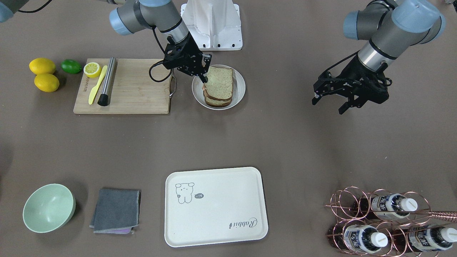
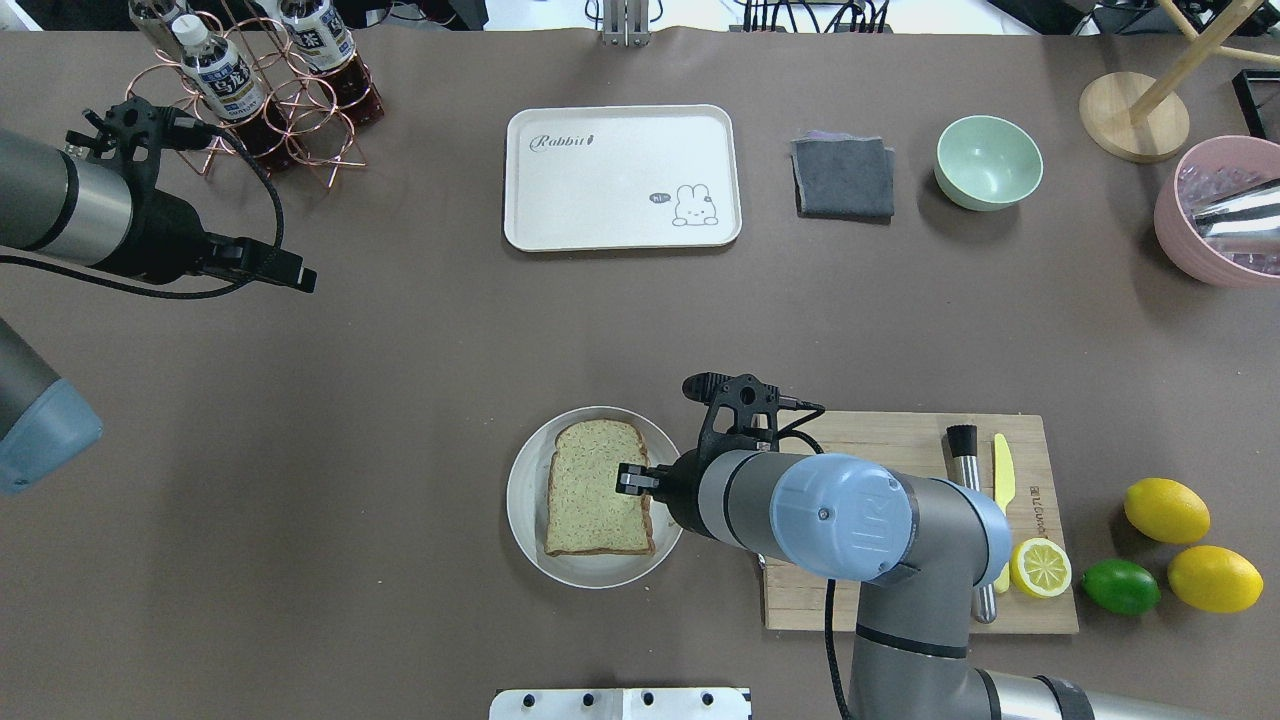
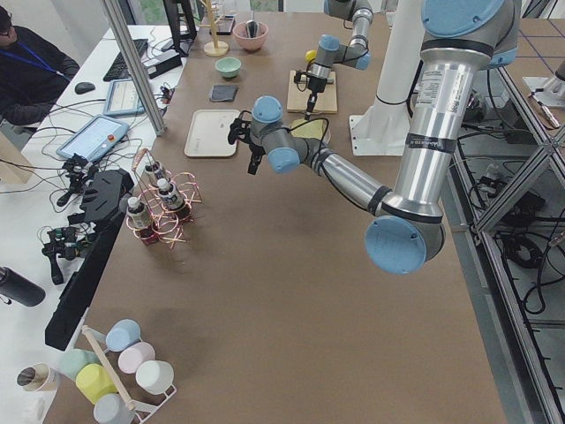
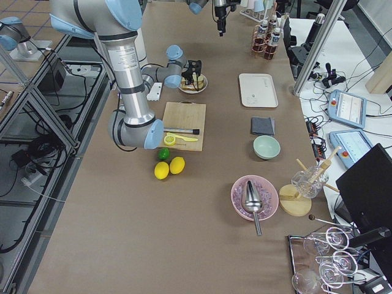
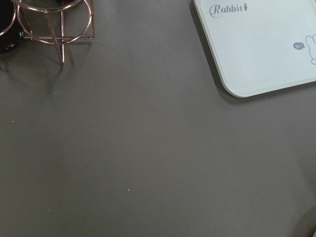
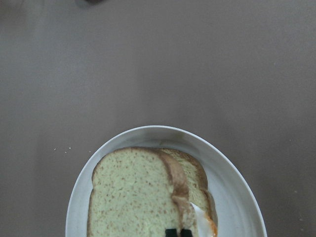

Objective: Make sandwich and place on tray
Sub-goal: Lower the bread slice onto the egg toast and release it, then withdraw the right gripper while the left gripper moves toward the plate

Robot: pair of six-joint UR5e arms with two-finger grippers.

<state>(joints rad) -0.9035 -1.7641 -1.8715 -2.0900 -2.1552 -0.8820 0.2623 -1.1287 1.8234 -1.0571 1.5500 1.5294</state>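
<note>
**Sandwich assembled on plate; transfer to tray not yet made**

Position of the task item: the sandwich (image 1: 218, 85) lies on the round white plate (image 1: 241, 89), just beside the wooden cutting board (image 1: 135, 89). Two slices are stacked, slightly offset. The right wrist view shows a little egg (image 6: 201, 213), white and orange, between them at the near edge. The stack appears complete, so the remaining step is judged to be the carry.

Right gripper (image 1: 204, 77): it is angled down onto the board-side edge of the sandwich. Its fingers (image 6: 171, 232) are drawn nearly together with nothing visible between them. The tips rest on the crust, which suggests settling or squaring the top slice, not a lifting hold.

Left gripper (image 1: 330, 104): it hangs above bare surface, well apart from the plate, with fingers spread and nothing in them. It is judged to be parked out of the way.

Containers:
- The tray (image 1: 214, 221) sits on the operators' side of the surface, well apart from the plate, and has nothing on it.
- The green bowl (image 1: 49, 208) holds nothing.
- The pink bowl (image 2: 1180, 240) holds a metal scoop (image 2: 1235, 215). Its other contents cannot be made out.
- The copper wire rack (image 1: 442, 215) holds bottles (image 1: 391, 206) standing upright.
</note>
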